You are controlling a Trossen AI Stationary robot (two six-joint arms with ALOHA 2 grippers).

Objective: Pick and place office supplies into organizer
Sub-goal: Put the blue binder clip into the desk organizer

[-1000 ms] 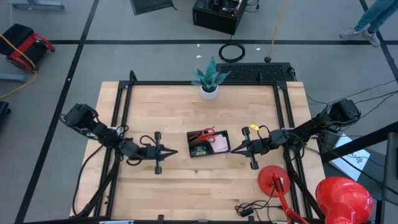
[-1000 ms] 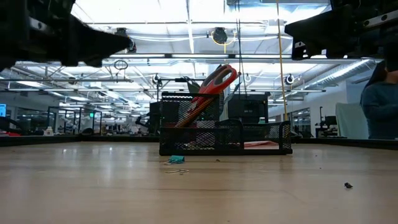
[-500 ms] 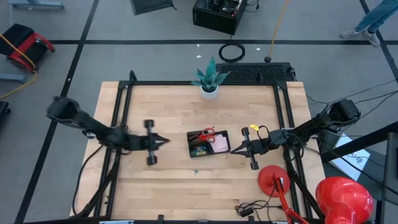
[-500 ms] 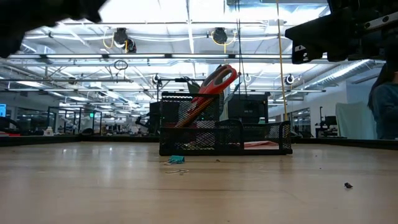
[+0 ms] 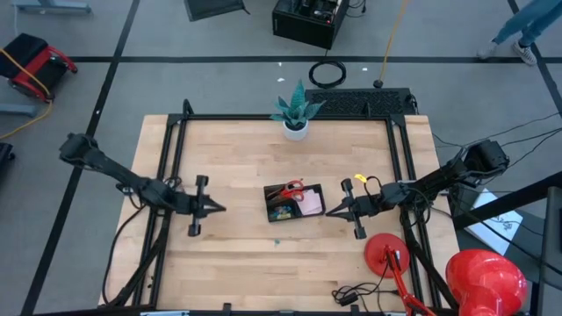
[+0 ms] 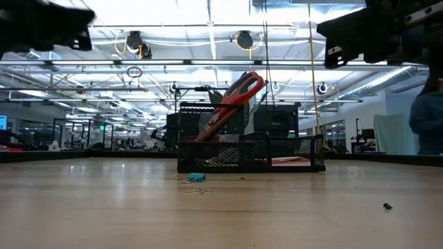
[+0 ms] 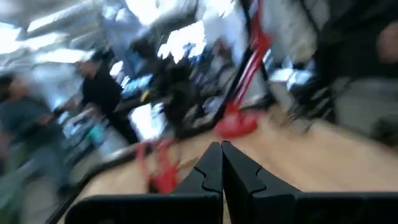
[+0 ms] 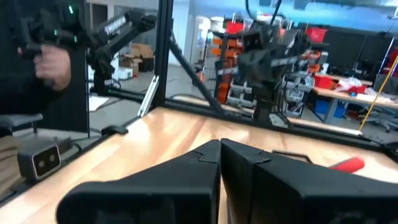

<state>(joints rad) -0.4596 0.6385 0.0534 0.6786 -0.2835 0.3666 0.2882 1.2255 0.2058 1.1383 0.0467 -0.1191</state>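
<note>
The black mesh organizer (image 5: 294,201) (image 6: 249,155) stands on the table's middle. Red-handled scissors (image 6: 232,104) lean in its taller compartment with the handles up. A pink sticky-note pad (image 5: 312,202) lies in the lower one. A small teal piece (image 6: 196,177) and pale clips (image 6: 198,189) lie on the table before the organizer. My left gripper (image 5: 221,207) (image 7: 221,149) hangs shut and level to the organizer's left, well clear of it. My right gripper (image 5: 328,211) (image 8: 219,146) is shut and level just right of the organizer, holding nothing.
A white plant pot (image 5: 296,130) stands at the table's far edge. A red lamp (image 5: 483,276) with its round base (image 5: 386,250) and a cable (image 5: 356,294) sit at the near right. Black frame rails (image 5: 171,175) run along the table's sides. A person (image 6: 426,117) shows beyond the table.
My left gripper has drawn back from the organizer toward the table's left edge, rising a little and rolling somewhat about its pointing line, still shut. The organizer and its contents have stayed where they were.
</note>
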